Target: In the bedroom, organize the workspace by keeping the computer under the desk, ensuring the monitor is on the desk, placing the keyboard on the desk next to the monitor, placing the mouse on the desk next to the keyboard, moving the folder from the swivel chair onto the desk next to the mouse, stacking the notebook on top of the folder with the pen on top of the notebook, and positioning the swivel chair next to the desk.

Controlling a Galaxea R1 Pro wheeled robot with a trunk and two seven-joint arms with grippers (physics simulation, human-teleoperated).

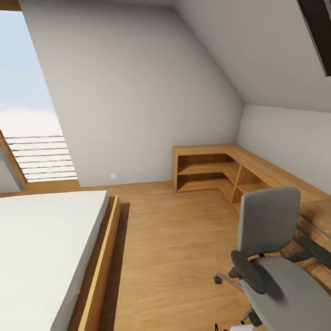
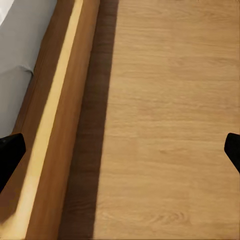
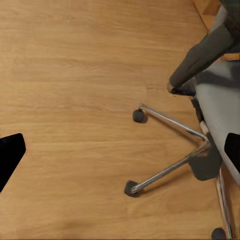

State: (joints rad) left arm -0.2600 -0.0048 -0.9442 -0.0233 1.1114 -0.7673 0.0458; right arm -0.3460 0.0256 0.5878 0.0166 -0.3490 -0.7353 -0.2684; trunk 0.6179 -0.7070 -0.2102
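A: Biggest items first?

B: Bedroom, sloped grey walls [image 1: 138,92], oak floor [image 1: 174,248] across the middle. Bright window [image 1: 32,119] with slats at head view's left, dark skylight [image 1: 319,32] top right.

A: Furniture?

B: Bed [image 1: 41,257], white mattress in an oak frame, lower left. Its frame edge runs alongside bare floor in the left wrist view. Low oak corner shelving [image 1: 216,170] against the far wall, wrapping along the right wall.

A: Task item?

B: The swivel chair [image 1: 276,257], lower right of head view, upright on the floor just beside the right-hand shelving run. Grey back, black armrests. Seat looks bare as far as visible. Right wrist view catches its chrome star base [image 3: 175,150] with castors, plus one armrest over the seat edge.

A: Grippers?

B: Left gripper [image 2: 120,150]: fingers spread wide, tips at opposite frame edges, nothing between, over floor by the bed frame. Right gripper [image 3: 120,150]: same wide spread, empty, over floor beside the chair base.
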